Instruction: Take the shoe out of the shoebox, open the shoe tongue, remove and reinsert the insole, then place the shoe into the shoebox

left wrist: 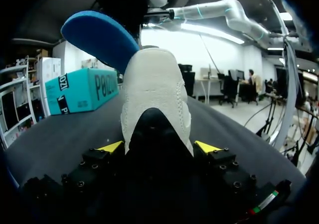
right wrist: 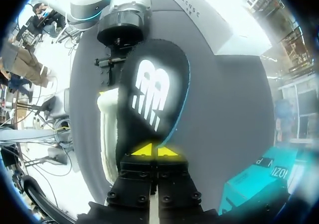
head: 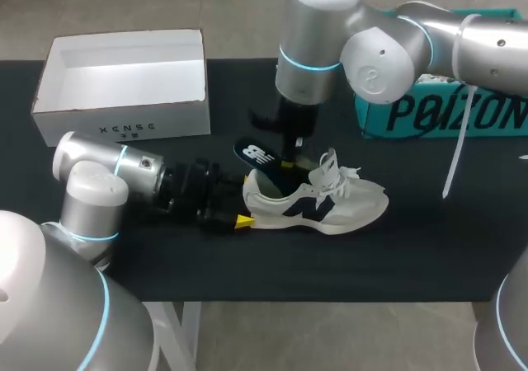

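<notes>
Shoe (head: pixel 318 202): white and cream with dark side panels, lying on its sole on the table (head: pixel 371 255), near the middle, heel toward the left gripper and toe pointing away from it.
Laces (head: pixel 337 169): white, loose, standing up in a tangle over the tongue.
Insole (right wrist: pixel 152 89): dark on top with a white logo, blue underneath. It is partly out of the shoe and tilted, with its rounded end raised above the heel opening and the rest slanting down into the shoe.
Left gripper (left wrist: pixel 158 147): low over the table at the back of the shoe. Its two yellow tips sit one on each side of the heel and press against it, so the jaws pinch the shoe.
Right gripper (right wrist: pixel 152 149): coming down from above the shoe's opening. Its yellow tips are pressed together on the insole, pinching it well back from the raised end, which reaches out ahead of the fingers toward the left gripper.
Shoebox (head: pixel 124 82): white, lid off, upright at the far left of the table, well apart from the shoe. Nothing shows inside the shoebox.
Teal box (head: pixel 445 111): at the far right of the table, partly behind the arm of the right gripper. This teal box is apart from the shoe.
</notes>
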Controlling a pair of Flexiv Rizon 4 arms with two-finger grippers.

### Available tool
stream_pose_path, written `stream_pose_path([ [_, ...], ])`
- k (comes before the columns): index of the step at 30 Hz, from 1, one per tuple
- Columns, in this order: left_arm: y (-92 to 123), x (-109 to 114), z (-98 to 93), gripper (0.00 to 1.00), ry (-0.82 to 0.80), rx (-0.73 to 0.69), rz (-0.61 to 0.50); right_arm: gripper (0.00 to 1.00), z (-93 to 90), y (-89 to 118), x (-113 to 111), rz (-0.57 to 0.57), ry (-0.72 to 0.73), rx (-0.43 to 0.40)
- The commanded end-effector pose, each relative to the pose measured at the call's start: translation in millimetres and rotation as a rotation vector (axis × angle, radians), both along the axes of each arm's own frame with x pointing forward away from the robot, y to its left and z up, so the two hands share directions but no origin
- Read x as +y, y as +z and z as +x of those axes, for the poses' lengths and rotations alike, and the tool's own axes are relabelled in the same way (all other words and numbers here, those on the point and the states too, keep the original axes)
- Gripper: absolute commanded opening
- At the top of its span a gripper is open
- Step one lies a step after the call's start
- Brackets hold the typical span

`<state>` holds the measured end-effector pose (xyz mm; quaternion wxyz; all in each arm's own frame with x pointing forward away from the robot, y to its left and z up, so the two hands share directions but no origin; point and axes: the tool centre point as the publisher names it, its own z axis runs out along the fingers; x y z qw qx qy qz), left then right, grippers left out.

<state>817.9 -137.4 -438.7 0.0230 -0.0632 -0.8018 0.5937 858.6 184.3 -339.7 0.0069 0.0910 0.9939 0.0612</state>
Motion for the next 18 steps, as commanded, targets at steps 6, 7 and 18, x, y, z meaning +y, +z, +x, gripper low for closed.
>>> stream_pose_path([
  [6, -4, -1, -0.5, 0.0, 0.0, 0.0, 0.0, 0.0, 8.9, 36, 9, 0.058, -0.014, -0.048],
  [7, -4, -1, -0.5, 0.0, 0.0, 0.0, 0.0, 0.0, 10.2, 42, 9, 0.066, -0.016, -0.056],
  [18, -4, -1, -0.5, 0.0, 0.0, 0.0, 0.0, 0.0, 16.0, 93, 8, 0.09, -0.042, -0.133],
])
